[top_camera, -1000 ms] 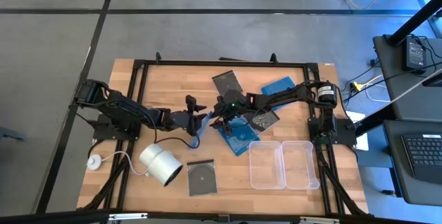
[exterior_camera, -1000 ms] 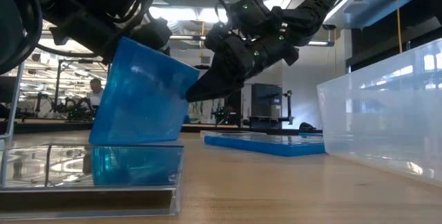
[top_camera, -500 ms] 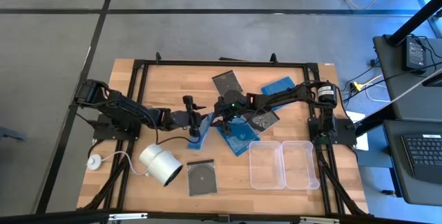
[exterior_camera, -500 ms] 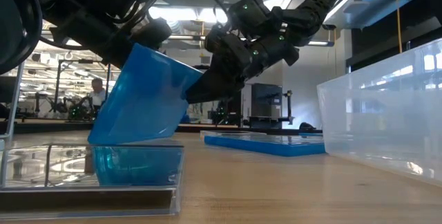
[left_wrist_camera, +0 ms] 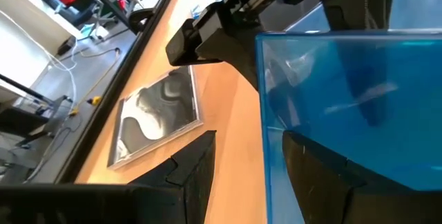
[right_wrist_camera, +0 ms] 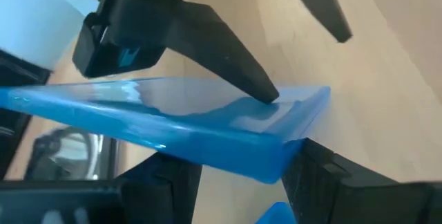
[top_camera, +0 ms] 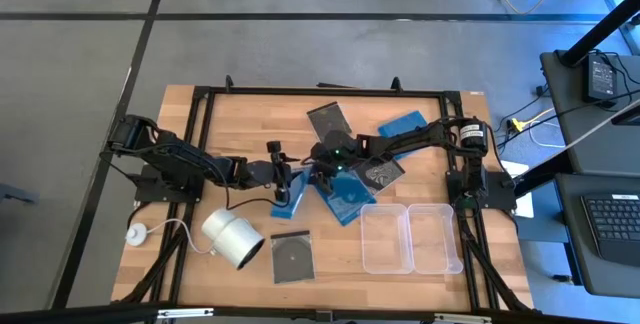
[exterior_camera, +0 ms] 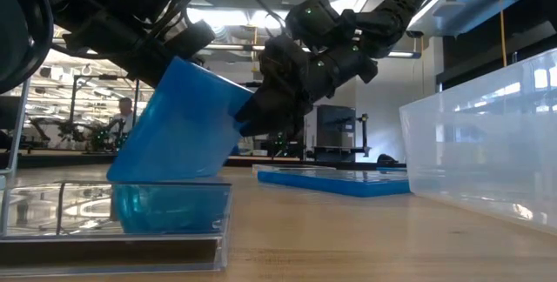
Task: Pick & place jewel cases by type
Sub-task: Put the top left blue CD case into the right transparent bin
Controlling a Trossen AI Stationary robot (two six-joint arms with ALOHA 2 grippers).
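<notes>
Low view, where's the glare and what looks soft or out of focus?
Low view: bright ceiling lights glare behind both arms, leaving them nearly silhouetted; the clear jewel case nearest the lens mirrors the tilted blue jewel case; the room behind looks soft.

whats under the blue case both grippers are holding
The tilted blue case, gripped by left gripper and right gripper, has its lower edge on the table behind a clear case; wood beneath is hidden.

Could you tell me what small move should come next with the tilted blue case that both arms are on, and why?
Probably open one gripper: the left gripper and right gripper both clamp the same blue jewel case, tilted on its edge on the table, so neither arm can carry it off.
</notes>
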